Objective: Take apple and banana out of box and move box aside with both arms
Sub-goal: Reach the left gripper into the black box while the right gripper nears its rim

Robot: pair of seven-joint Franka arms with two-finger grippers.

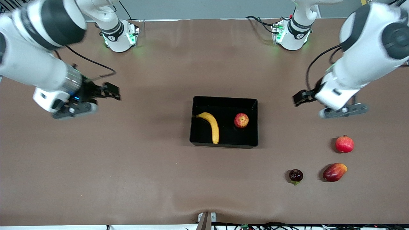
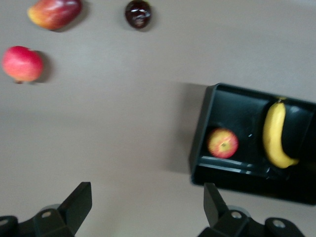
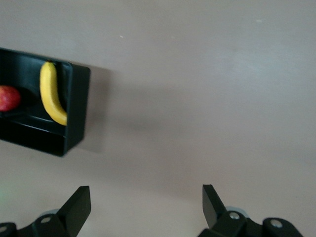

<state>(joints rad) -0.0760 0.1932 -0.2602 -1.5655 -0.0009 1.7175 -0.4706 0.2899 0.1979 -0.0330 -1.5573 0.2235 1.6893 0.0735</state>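
the box [image 1: 223, 142] was seen resting near the middle of the tabletop [image 1: 127, 166], with the banana [image 1: 212, 125] lying inside it toward the right arm's end and the apple [image 1: 241, 120] inside it toward the left arm's end, the two well apart. neither fruit had yet been taken out.

the left end effector [image 1: 299, 97] was held in the air over bare tabletop toward the left arm's end of the box, its fingers [image 2: 79, 200] spread wide and nothing gripped. the right end effector [image 1: 110, 91] was held over bare tabletop toward the right arm's end, likewise spread wide and empty.

a pomegranate [image 1: 344, 144], a mango [image 1: 334, 172] and a small dark fruit [image 1: 296, 175] were seen on the tabletop toward the left arm's end, nearer to the front camera than the box; these were judged not to belong to the task.

the step in hand was judged to be the first reach. it would be done well if each fruit were taken by the arm on its own side, from straight above, so that the low walls were not struck. the banana would best be gripped across its middle, the apple across its widest part. the fruits would best be set down clear of the path along which the box is to be pushed.
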